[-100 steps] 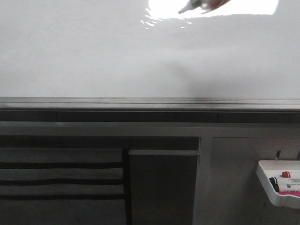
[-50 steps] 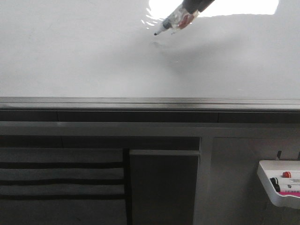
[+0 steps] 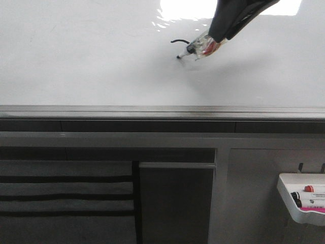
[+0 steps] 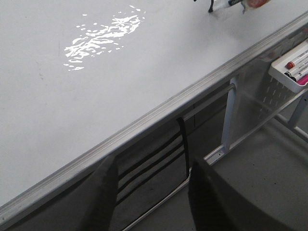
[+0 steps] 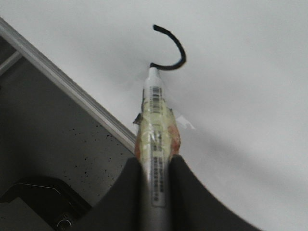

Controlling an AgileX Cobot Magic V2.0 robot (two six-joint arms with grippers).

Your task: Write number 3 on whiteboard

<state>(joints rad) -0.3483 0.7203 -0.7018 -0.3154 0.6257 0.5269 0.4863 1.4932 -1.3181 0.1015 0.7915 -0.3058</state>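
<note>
The whiteboard [image 3: 91, 61] is a glossy white board with a grey rail [image 3: 152, 109] along its near edge. My right gripper [image 3: 226, 28] is shut on a marker [image 3: 199, 49], tilted down with its tip touching the board. A short black curved stroke [image 3: 179, 41], the top of a numeral, runs to the tip. In the right wrist view the marker [image 5: 155, 125] sits between the fingers of the gripper [image 5: 155, 166] and the black hook-shaped stroke [image 5: 174, 50] ends at its tip. My left gripper [image 4: 151, 187] is open and empty, off the board's near edge.
A small white tray [image 3: 303, 201] with a red-capped and a pink-banded marker hangs low at the right; it also shows in the left wrist view [image 4: 294, 67]. A dark frame with grey slats [image 3: 66, 195] lies below the board's rail. Lamp glare [image 3: 188, 10] lies on the board.
The right gripper has come down into view with the marker. The tip has touched the board and drawn a short curved black stroke that was absent before.
</note>
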